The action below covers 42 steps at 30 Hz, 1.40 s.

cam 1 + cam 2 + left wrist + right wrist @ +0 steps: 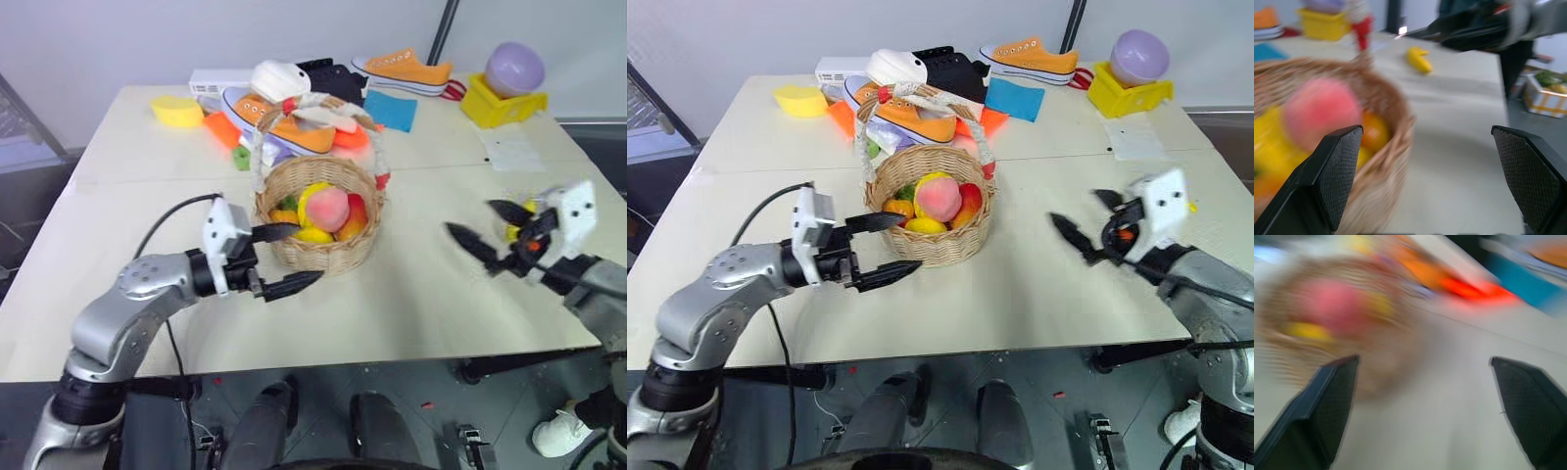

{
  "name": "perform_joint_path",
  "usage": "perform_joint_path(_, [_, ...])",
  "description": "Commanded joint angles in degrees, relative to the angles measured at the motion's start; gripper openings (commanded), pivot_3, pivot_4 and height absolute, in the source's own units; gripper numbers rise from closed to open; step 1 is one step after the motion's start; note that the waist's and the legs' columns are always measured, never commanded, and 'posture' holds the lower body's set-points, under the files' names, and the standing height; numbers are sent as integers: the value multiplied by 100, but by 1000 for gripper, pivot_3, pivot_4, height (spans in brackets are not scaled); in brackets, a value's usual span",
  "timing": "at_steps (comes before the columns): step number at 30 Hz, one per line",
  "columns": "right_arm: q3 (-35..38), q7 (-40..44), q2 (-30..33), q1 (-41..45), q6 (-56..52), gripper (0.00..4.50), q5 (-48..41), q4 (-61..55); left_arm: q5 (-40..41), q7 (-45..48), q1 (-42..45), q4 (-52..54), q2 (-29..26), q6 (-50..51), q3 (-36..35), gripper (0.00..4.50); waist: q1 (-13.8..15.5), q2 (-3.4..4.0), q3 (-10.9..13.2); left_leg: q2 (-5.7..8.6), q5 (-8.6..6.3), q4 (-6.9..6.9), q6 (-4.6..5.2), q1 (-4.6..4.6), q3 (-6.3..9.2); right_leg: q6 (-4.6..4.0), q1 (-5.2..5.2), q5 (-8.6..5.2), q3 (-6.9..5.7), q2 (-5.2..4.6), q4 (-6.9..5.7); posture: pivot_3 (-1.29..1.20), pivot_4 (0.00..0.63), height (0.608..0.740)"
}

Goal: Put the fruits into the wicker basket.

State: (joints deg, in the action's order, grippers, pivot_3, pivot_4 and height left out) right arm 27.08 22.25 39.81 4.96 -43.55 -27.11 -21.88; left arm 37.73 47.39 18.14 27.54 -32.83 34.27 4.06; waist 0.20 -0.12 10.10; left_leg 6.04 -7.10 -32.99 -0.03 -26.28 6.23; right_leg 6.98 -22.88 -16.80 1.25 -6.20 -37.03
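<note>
The wicker basket stands mid-table with its cloth-wrapped handle upright. Inside lie a pink peach, yellow fruits and a red-orange one. My left gripper is open and empty, level, just at the basket's front-left wall; one finger reaches toward the rim. My right gripper hovers open and empty over the table to the right of the basket. A yellow banana lies on the table beyond the right gripper, mostly hidden behind it in the head views.
At the back of the table are orange sneakers, a blue cloth, a yellow sponge, a yellow box holding a purple bowl, and a sheet of paper. The table's front edge is close.
</note>
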Motion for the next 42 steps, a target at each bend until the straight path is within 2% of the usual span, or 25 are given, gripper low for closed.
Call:
perform_joint_path(1, [17, -869, -202, 258, 323, 4449, 729, 761, -137, 30, 235, 6, 164, -141, 228, 4500, -1, 2, 0, -1, 1, 0, 1, 0, 1, 1, -1, 0, 0, 1, -1, 0, 150, 740])
perform_joint_path(5, [-149, -1148, -427, 810, 394, 4449, 921, 1507, -110, 29, 343, 76, 303, -95, 314, 4500, -15, 6, 2, -3, 10, 2, 15, -6, 1, 4, -12, -1, 2, 8, -6, 0, 150, 740])
perform_joint_path(8, [-153, -1405, -637, 1564, 508, 4449, 977, 2568, -148, 1, 352, 89, 312, -95, 317, 4500, -81, 7, 3, -8, 12, -2, 14, -2, 1, 5, -5, 0, 2, 27, -10, 0, 150, 740])
perform_joint_path(15, [-267, -1687, -660, 2595, 1315, 4449, 1302, 4742, -140, -142, 294, 240, 301, -59, 222, 4500, -78, 6, 3, -3, 13, -5, 15, 5, 4, 5, 10, 0, -2, 28, -8, 0, 150, 740])
perform_joint_path(18, [-256, -1555, -632, 2868, 1636, 3664, 1273, 5323, -136, -224, 220, 320, 268, -43, 177, 4500, -90, 7, 3, -3, 13, -5, 15, 5, 4, 6, 9, 0, -2, 29, -9, 0, 150, 740])
perform_joint_path(20, [-284, -1464, -615, 2922, 1733, 2658, 1263, 5410, -127, -256, 181, 356, 248, -33, 152, 4500, -93, 7, 4, -4, 14, -4, 15, 7, 4, 8, 9, 1, -2, 30, -13, 0, 150, 740])
perform_joint_path(22, [-353, -1374, -589, 2826, 1760, 1528, 1286, 5129, -100, -289, 123, 405, 224, -24, 110, 4500, -96, 7, 4, -4, 14, -4, 15, 8, 4, 8, 10, 1, -2, 31, -14, 0, 150, 740])
perform_joint_path(24, [-418, -1276, -533, 2607, 1685, 627, 1308, 4633, -105, -309, 64, 414, 183, -35, 65, 4500, -98, 8, 3, -4, 14, -5, 15, 9, 3, 8, 10, 1, -1, 31, -14, 0, 150, 740])
perform_joint_path(27, [-561, -1076, -352, 2136, 1364, 627, 1369, 3683, -149, -294, -29, 343, 82, -87, -67, 4500, -76, 10, 4, -5, 14, -4, 15, 9, 5, 8, 8, 1, -1, 31, -17, 0, 150, 740])
perform_joint_path(31, [-705, -231, 126, 1131, 1090, 627, 1164, 1984, -219, -299, -205, 42, -24, -276, -460, 4500, -68, 13, 5, -3, 12, -4, 15, 8, 9, 10, 9, -2, -1, 29, -15, 0, 150, 740])
perform_joint_path(34, [-308, 1410, 612, -35, 1053, 627, 56, 198, -331, -57, -425, -479, -320, -511, -916, 4500, -69, 15, 5, -4, 11, -3, 15, 8, 9, 10, 8, -3, -2, 27, -16, 0, 150, 740])
perform_joint_path(36, [-43, 2051, 787, -517, 870, 627, -644, -567, -378, 95, -497, -698, -468, -650, -1034, 4500, -101, 17, 6, -13, 8, 0, 16, 8, 12, 13, 7, -6, -3, 22, -16, 0, 150, 740])
perform_joint_path(38, [201, 2475, 969, -869, 452, 627, -1417, -1141, -410, 208, -504, -875, -561, -751, -1104, 4500, -95, 16, 7, -21, 0, -2, 5, 9, 12, 9, 10, -5, -3, 23, -13, 0, 150, 740])
perform_joint_path(40, [49, 2696, 1164, -900, 131, 627, -2133, -1766, -436, 287, -478, -1011, -632, -831, -1179, 4500, -96, 14, 8, -22, -2, -2, 2, 9, 11, 8, 15, -5, 2, 17, -9, 0, 150, 740])
perform_joint_path(42, [-430, 2565, 1208, -494, -25, 627, -2454, -2087, -438, 311, -451, -1044, -641, -861, -1194, 4500, -99, 7, 6, -22, -4, -2, 2, 4, 9, 4, 12, -5, 4, 9, -4, 0, 150, 740])
